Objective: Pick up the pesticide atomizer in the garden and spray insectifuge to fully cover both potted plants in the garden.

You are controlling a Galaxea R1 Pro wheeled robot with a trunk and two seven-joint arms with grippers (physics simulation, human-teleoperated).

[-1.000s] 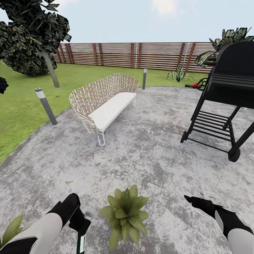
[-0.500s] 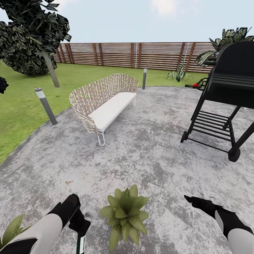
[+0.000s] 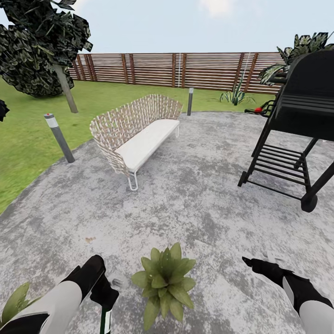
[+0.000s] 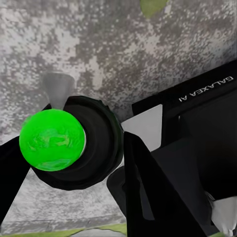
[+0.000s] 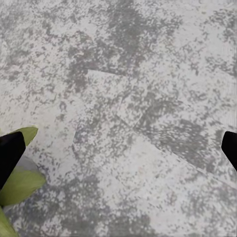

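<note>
The head camera looks forward and down from high up, over the concrete patio point(image 3: 195, 195) to the fence point(image 3: 185, 70). Both wrist cameras face that same patio from close range — the left one right behind its gripper point(image 4: 123, 163). The right wrist view shares leaves of the potted plant point(image 5: 17, 185) with the head view.

White lettering "GALAXEA AI" printed on the black base of the robot, seen in the left wrist view, no other readable text
</note>
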